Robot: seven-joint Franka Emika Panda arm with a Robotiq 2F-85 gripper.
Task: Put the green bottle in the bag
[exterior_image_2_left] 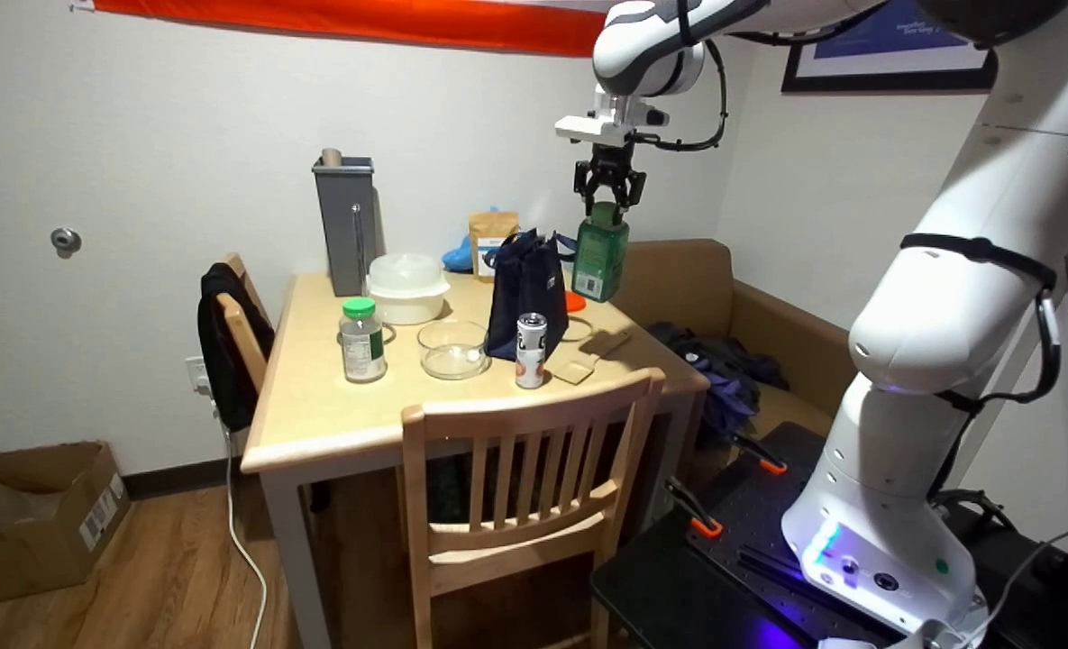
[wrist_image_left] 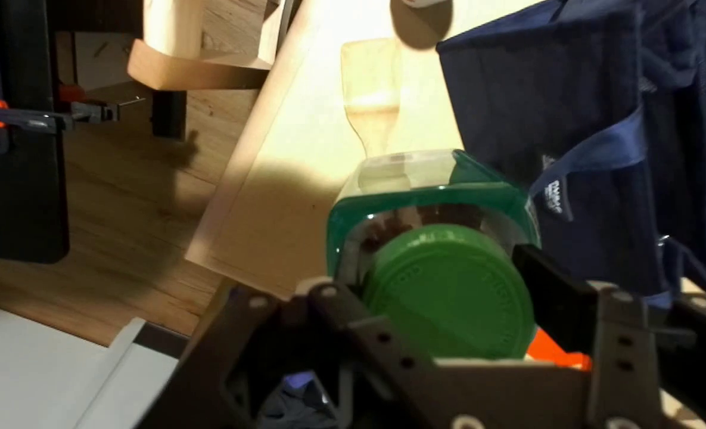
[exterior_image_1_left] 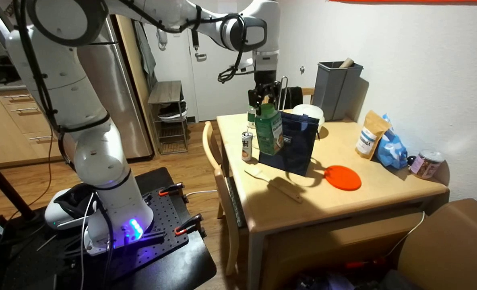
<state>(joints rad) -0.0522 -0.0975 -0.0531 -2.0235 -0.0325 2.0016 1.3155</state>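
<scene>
My gripper (exterior_image_1_left: pixel 267 106) is shut on the cap of the green bottle (exterior_image_1_left: pixel 268 135) and holds it upright in the air above the table. The gripper (exterior_image_2_left: pixel 605 213) and the bottle (exterior_image_2_left: pixel 599 263) also show in an exterior view, where the bottle hangs to the right of the bag (exterior_image_2_left: pixel 526 297). In the wrist view the bottle's round green cap (wrist_image_left: pixel 451 295) sits between the two fingers (wrist_image_left: pixel 442 277). The dark navy bag (exterior_image_1_left: pixel 292 149) stands upright on the table, partly behind the bottle; its opening and handles (wrist_image_left: pixel 677 65) lie to the right in the wrist view.
A can (exterior_image_1_left: pixel 246 147), a clear green-capped jar (exterior_image_2_left: pixel 363 347) and a glass bowl (exterior_image_2_left: pixel 452 353) stand near the bag. A wooden spatula (exterior_image_1_left: pixel 280 187) and a red disc (exterior_image_1_left: pixel 343 177) lie on the table. A white container (exterior_image_2_left: pixel 407 293) and grey bin (exterior_image_2_left: pixel 344 225) stand farther back.
</scene>
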